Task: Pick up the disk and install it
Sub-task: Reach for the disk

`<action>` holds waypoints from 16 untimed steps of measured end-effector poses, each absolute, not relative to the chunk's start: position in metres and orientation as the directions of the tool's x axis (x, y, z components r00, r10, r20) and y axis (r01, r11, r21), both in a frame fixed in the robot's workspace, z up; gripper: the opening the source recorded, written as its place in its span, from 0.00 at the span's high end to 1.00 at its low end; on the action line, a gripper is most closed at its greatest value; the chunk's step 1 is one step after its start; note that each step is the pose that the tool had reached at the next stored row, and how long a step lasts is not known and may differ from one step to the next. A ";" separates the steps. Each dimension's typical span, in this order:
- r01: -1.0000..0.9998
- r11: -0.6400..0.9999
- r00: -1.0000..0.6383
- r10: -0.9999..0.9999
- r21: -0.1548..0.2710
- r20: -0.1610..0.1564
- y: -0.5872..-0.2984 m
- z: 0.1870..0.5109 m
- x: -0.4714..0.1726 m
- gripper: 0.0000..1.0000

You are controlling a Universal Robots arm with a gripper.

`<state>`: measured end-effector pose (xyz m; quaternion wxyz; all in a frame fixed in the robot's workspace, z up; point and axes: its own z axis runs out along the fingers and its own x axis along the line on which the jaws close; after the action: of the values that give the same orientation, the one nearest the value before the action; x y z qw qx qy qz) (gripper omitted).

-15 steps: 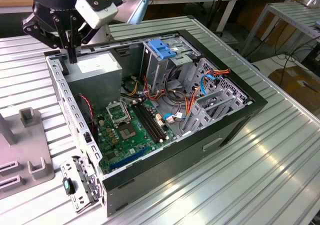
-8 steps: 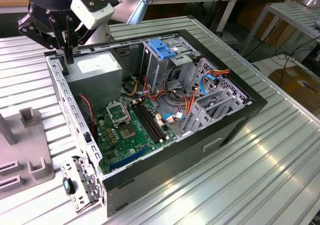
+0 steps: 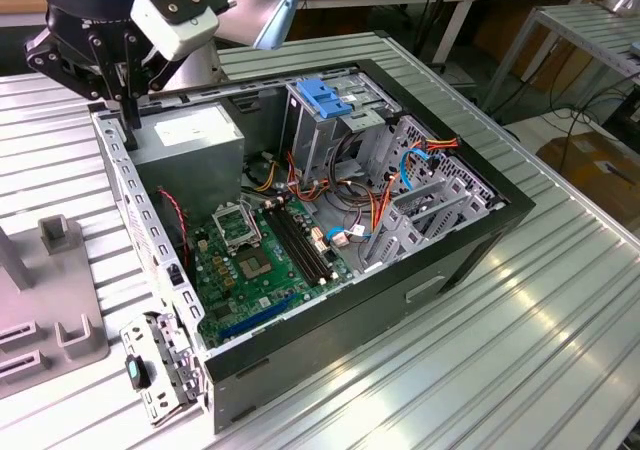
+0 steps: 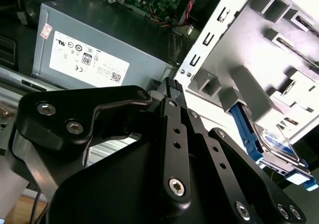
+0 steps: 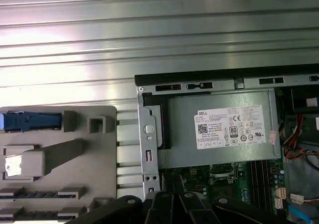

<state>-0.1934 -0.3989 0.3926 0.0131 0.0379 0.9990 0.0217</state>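
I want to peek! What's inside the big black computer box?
A grey power supply, a green circuit board, coloured cables and a metal cage with a blue latch. Whatever lies under the power supply and cables is hidden.

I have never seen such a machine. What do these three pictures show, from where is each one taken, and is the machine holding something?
This is one robot arm with a black pincer at its end. The exterior view comes from a camera off the arm. Both wrist views come from cameras that ride on the arm, so the pincer's black links appear in them.

On the ribbed metal table lies an open computer case. Inside it are a grey power supply box and a green circuit board. Beside the case is a grey holder. The disk, silver with a blue frame, sits in that holder, not in the pincer. The pincer hangs close to the power supply box.
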 end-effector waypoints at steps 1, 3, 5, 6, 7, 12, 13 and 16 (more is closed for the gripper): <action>0.075 0.996 -0.997 0.076 0.044 -0.024 -0.399 0.393 -0.194 0.89; 0.075 0.996 -0.997 0.076 0.044 -0.024 -0.399 0.392 -0.196 0.89; 0.075 0.996 -0.997 0.076 0.044 -0.024 -0.399 0.392 -0.197 0.89; 0.075 0.996 -0.997 0.076 0.044 -0.024 -0.399 0.392 -0.198 0.89; 0.075 0.996 -0.997 0.076 0.044 -0.025 -0.399 0.392 -0.199 0.89; 0.075 0.996 -0.997 0.076 0.044 -0.024 -0.399 0.392 -0.203 0.89; 0.075 0.996 -0.997 0.076 0.044 -0.024 -0.399 0.392 -0.204 0.89; 0.075 0.996 -0.997 0.076 0.044 -0.024 -0.399 0.392 -0.208 0.89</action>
<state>-0.2076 -0.3989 0.3921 0.0131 0.0379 0.9990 0.0217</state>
